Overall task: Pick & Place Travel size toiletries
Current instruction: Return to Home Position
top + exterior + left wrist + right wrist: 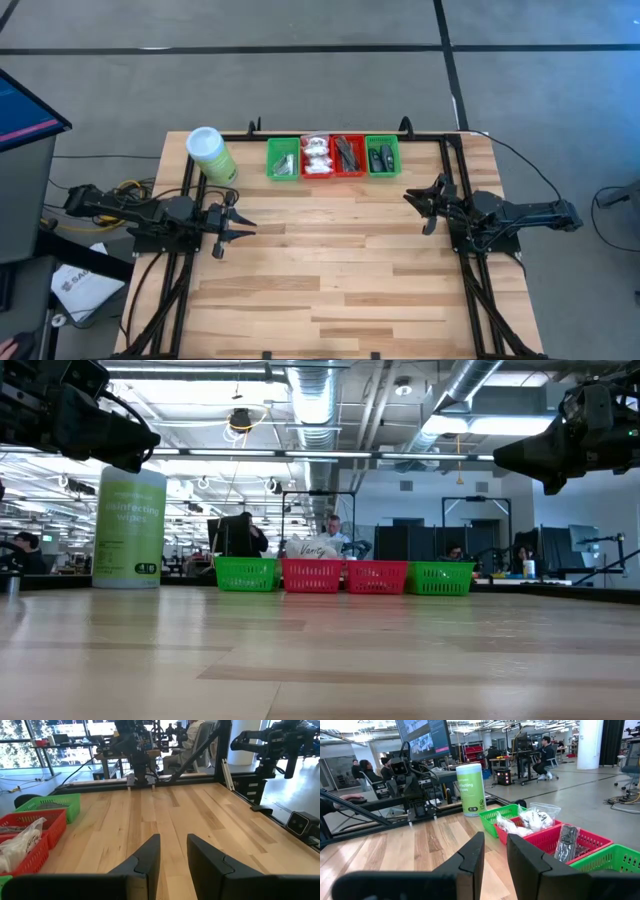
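High: straight down, far, whole table [330, 270] | Low: tabletop level, looking across to the tray row [345, 576] and room | Wrists: close, low, facing each other | Shared: tray row, all views

A grey concrete floor [300, 25] crossed by dark lines surrounds the light wooden table [330, 270]. Overhead, an open ceiling carries silver ducts [312, 400] and long strip lights [190, 372]. Beyond the table's far edge stand rows of dark monitors [400, 542], and people [333, 532] sit among them. A large screen [422, 737] stands to one side. A white column [590, 742] rises from the polished floor, and bright windows [15, 742] let in daylight.
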